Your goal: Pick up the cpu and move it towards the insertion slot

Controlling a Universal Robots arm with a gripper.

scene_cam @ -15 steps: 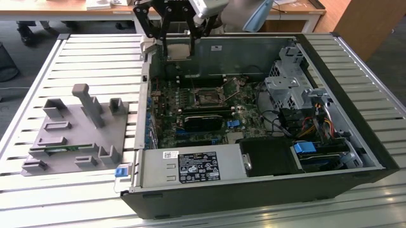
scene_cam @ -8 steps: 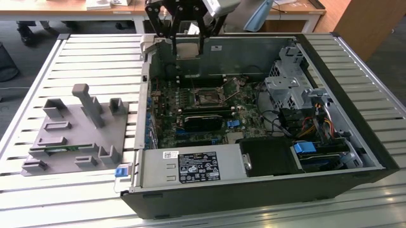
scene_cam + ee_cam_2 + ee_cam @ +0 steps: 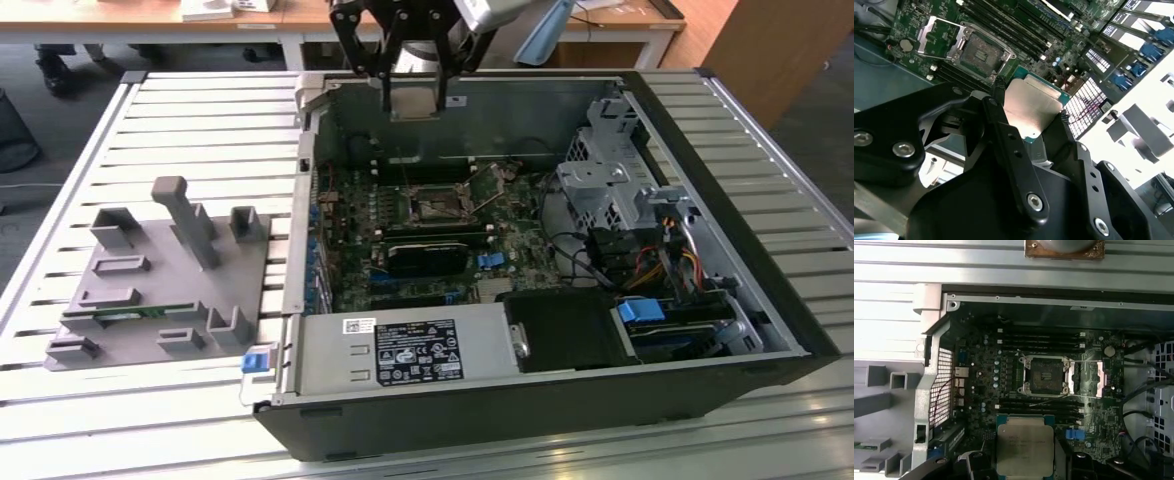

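The cpu (image 3: 1035,107) sits clamped between the black fingers (image 3: 1004,130) of the gripper (image 3: 1029,117), its silvery top and paler rim facing the second wrist view; in the first wrist view the cpu (image 3: 1025,450) hangs flat, square to the board beneath. In the exterior view the cpu (image 3: 414,98) shows as a pale plate at the tip of the gripper (image 3: 414,100), held in the air above the far wall of the open computer case (image 3: 747,300).

The slot (image 3: 1046,376) lies open on the motherboard (image 3: 984,385), its shiny frame around a dark centre, with its metal cover (image 3: 1102,379) swung aside just beside it. In the exterior view the slot (image 3: 435,205) is at about 6 o'clock from the cpu and well apart from it, deeper in the case.

The arm comes in from the far edge of the exterior view and points the gripper straight down, fingers vertical.

The case lies on its side on the slatted counter (image 3: 200,130). At 9 o'clock from the case, on the exterior view's left, stands a grey fixture (image 3: 167,280) with upright posts.
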